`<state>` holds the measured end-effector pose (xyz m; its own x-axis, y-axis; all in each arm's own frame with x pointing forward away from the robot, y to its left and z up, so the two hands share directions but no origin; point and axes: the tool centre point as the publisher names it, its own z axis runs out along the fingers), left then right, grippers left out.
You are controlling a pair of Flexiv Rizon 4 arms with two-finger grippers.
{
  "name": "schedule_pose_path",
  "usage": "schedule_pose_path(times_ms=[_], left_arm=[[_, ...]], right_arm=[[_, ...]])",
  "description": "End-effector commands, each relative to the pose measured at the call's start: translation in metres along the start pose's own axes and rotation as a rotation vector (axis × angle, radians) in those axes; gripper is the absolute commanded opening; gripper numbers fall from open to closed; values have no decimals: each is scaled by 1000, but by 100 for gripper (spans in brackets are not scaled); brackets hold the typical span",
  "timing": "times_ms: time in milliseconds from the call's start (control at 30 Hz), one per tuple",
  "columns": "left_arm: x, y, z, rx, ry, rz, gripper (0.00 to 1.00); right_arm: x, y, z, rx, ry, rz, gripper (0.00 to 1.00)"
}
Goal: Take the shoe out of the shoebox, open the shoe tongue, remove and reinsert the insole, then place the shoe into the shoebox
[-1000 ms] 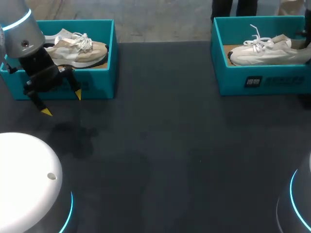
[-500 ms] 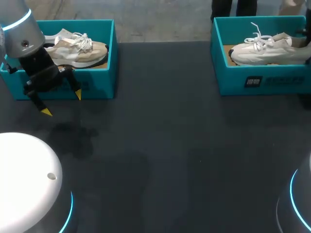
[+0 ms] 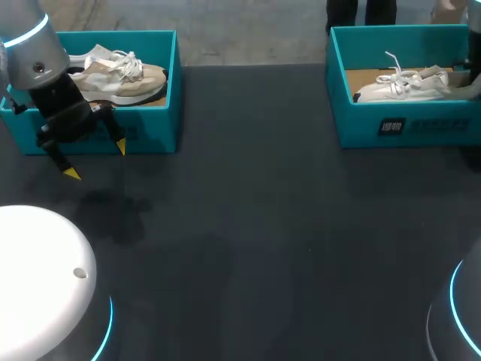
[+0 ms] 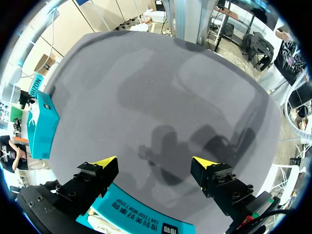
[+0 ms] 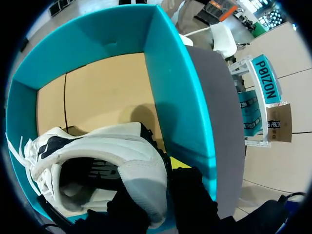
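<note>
Putting-in step: my right gripper [image 5: 158, 192] pinches the heel of the white sneaker [image 5: 92, 146], low inside the teal shoebox [image 5: 178, 97], my left gripper [image 3: 96, 160] gapes empty over the table [image 3: 263, 226]; next, I reckon, set it down and let go.

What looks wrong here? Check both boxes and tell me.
Nothing stands out. The white shoe lies inside the right box, the beige shoe inside the left box. Nothing is spilled or torn; only the white shoe's lace sticks up loosely.
</note>
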<state>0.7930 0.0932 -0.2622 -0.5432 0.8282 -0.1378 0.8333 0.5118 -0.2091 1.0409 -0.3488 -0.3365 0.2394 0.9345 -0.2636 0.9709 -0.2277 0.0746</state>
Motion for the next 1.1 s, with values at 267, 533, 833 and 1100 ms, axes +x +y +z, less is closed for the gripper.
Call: schedule_pose_path(times_ms=[267,533,833,1100], left_arm=[[0,0,0,-2,2,0,100],[0,0,0,-2,2,0,100],[0,0,0,-2,2,0,100],[0,0,0,-2,2,0,100]], right_arm=[[1,-5,11,7,-1,-34,0],[0,-7,17,11,4,-34,0],[5,-3,26,17,-7,-33,0],[10,0,38,23,-20,-37,0]])
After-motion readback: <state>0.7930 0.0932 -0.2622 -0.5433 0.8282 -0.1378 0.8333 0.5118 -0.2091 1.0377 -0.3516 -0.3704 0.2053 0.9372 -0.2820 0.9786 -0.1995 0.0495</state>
